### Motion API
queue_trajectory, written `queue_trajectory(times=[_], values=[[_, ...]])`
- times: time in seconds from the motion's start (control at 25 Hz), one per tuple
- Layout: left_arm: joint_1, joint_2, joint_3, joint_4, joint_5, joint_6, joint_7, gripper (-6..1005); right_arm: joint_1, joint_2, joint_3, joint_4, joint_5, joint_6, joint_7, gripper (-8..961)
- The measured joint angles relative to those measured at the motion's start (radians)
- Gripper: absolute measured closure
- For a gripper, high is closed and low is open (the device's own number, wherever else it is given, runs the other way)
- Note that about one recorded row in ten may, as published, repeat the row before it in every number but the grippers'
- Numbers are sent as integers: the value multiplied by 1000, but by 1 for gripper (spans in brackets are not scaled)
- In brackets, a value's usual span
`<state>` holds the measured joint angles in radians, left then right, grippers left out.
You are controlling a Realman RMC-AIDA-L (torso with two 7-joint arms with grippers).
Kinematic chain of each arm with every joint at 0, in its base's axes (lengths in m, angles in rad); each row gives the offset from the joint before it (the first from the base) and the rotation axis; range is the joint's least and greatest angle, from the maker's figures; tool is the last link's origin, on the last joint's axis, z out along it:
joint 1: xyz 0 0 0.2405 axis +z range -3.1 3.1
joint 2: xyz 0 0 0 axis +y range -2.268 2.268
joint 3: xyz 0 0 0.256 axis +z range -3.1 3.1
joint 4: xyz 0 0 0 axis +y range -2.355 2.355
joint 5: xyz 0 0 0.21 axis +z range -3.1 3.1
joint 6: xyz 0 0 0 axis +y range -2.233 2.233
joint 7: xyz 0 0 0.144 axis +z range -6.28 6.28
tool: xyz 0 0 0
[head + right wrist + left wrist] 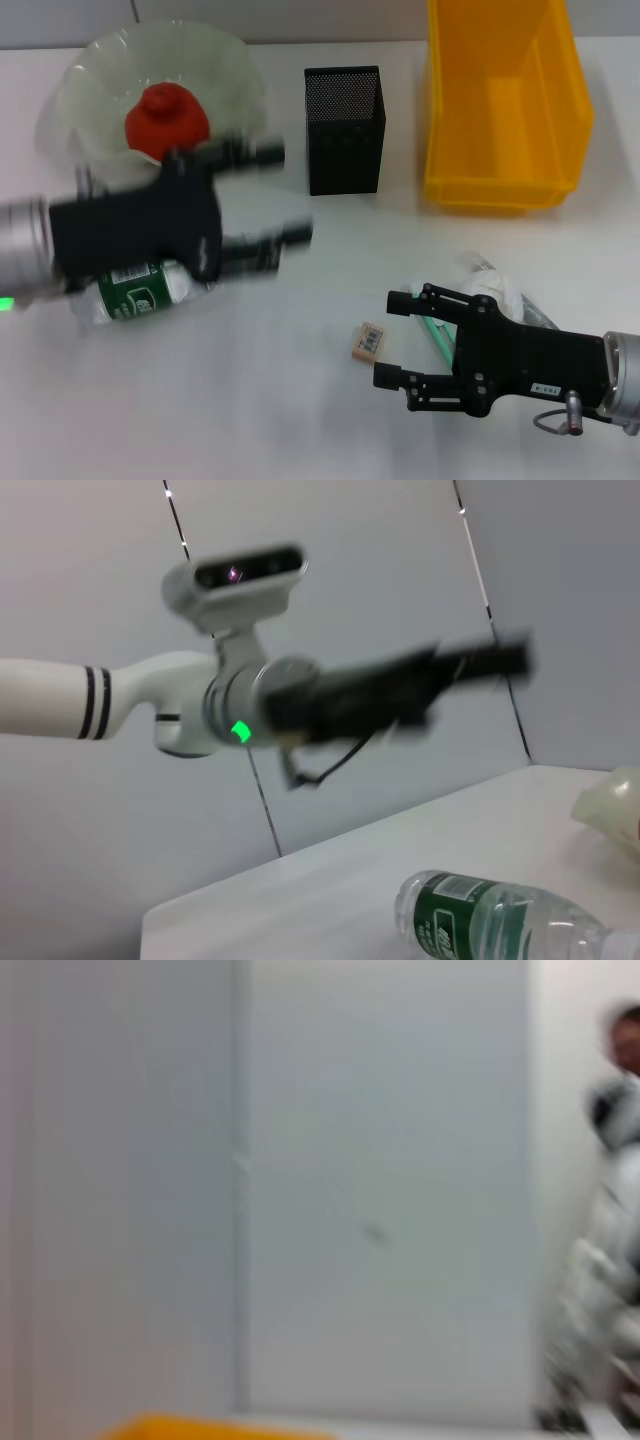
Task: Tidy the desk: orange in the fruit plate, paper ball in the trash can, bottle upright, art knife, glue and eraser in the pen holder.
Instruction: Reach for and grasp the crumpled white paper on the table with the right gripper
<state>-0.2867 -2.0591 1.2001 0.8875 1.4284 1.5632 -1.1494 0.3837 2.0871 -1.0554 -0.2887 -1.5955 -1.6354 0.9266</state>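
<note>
A white tabletop (300, 400) backed by pale grey wall panels (380, 1190) carries a tall-walled bright yellow plastic trash can (505, 100) at the far right and a wavy-rimmed pale green translucent fruit plate (100, 80) at the far left, with the rough red-orange orange (165, 115) already inside. The black left gripper (285, 195), jaws spread and empty, hangs over the clear water bottle (140, 290) lying on its side; its green label's writing is unreadable, and the right wrist view shows it flat. The square black mesh pen holder (343, 128) stands between plate and bin. The right gripper (392, 338), jaws apart, sits just beside the small tan barcode-labelled eraser (368, 340); the crumpled white paper ball (500, 290) lies behind it.
</note>
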Motion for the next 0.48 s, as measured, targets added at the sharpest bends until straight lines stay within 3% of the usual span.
queue_trajectory(times=[0.2, 0.48], values=[[27, 21, -60, -28, 132, 131, -30, 219, -3, -1, 3, -2, 11, -18, -15, 105], [26, 30, -96, -107, 151, 176, -28, 226, -9, -3, 4, 0, 57, -69, -67, 105]])
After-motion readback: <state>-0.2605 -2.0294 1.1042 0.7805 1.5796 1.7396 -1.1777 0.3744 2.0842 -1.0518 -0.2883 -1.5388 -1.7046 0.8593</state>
